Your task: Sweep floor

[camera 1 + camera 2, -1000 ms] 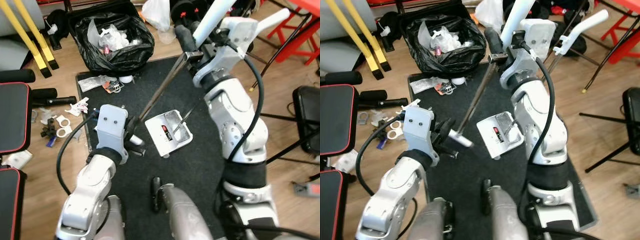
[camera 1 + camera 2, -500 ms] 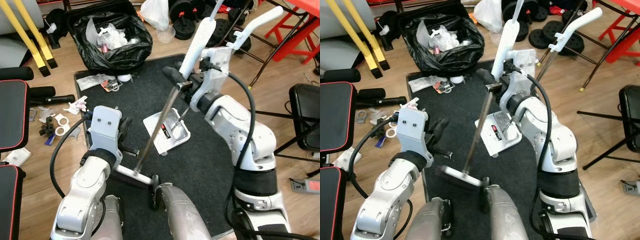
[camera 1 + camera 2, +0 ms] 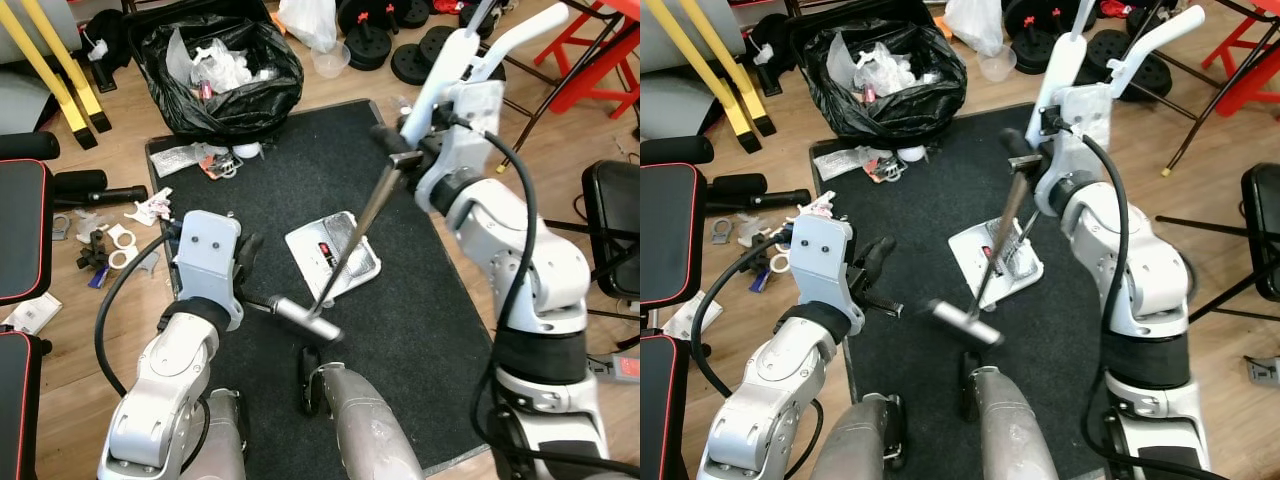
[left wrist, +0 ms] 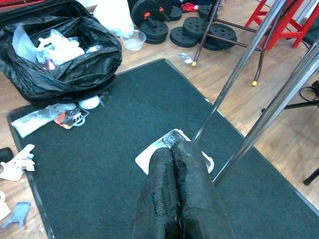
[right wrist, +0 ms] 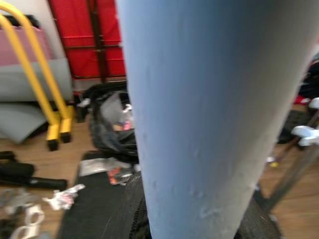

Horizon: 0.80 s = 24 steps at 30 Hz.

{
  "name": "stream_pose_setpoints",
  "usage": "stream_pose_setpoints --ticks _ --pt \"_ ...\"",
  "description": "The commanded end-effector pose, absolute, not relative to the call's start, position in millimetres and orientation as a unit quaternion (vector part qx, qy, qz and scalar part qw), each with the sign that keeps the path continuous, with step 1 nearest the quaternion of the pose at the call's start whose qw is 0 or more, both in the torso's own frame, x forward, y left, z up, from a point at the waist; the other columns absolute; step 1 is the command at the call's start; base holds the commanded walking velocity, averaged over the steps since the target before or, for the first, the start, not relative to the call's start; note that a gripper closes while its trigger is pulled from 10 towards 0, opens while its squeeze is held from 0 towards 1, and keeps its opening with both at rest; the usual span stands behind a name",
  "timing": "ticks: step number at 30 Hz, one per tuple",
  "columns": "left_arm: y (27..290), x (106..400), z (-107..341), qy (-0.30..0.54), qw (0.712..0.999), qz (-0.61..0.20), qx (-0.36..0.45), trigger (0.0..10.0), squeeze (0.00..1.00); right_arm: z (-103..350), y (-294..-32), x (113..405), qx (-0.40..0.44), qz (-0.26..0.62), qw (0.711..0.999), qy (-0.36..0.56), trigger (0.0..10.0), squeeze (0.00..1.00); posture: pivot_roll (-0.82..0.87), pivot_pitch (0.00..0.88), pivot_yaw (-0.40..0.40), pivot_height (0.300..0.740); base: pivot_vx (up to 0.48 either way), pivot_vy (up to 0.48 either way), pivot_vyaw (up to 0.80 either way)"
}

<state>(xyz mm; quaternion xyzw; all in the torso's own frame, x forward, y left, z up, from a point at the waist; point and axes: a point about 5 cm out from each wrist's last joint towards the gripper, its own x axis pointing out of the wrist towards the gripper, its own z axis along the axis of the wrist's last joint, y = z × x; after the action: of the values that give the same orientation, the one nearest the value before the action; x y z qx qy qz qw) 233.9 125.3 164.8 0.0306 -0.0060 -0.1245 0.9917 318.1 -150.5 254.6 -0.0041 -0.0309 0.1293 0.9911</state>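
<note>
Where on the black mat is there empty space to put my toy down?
The black mat is bare between the white dustpan and the litter by the black trash bag. It is also bare on the right, past the dustpan toward the wood floor. The wood left of the mat is crowded with scraps.

Wooden floor [image 3: 90, 330], black mat [image 3: 420, 340], white dustpan [image 3: 333, 256], bin bag [image 3: 220, 75]
</note>
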Motion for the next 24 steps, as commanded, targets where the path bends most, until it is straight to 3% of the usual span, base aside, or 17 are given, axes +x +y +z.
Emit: stream_pose_setpoints --ticks 1,17,24 --pt "122.5 230.4 164.0 0.000 0.989 -0.142 0.028 10.0 0.00 263.2 -152.4 316.8 -0.002 0.128 0.990 -0.058 10.0 0.00 -0.14 0.354 -0.139 0.740 0.000 0.000 0.00" --pt "121.6 230.5 164.2 0.003 0.989 -0.142 0.029 10.0 0.00 282.5 -180.8 323.0 -0.028 0.045 0.994 -0.100 10.0 0.00 -0.14 0.351 -0.137 0.740 0.000 0.000 0.00" --pt "121.3 230.6 164.2 0.003 0.989 -0.142 0.029 10.0 0.00 287.5 -180.8 322.4 -0.013 0.048 0.992 -0.116 10.0 0.00 -0.14 0.351 -0.137 0.740 0.000 0.000 0.00"
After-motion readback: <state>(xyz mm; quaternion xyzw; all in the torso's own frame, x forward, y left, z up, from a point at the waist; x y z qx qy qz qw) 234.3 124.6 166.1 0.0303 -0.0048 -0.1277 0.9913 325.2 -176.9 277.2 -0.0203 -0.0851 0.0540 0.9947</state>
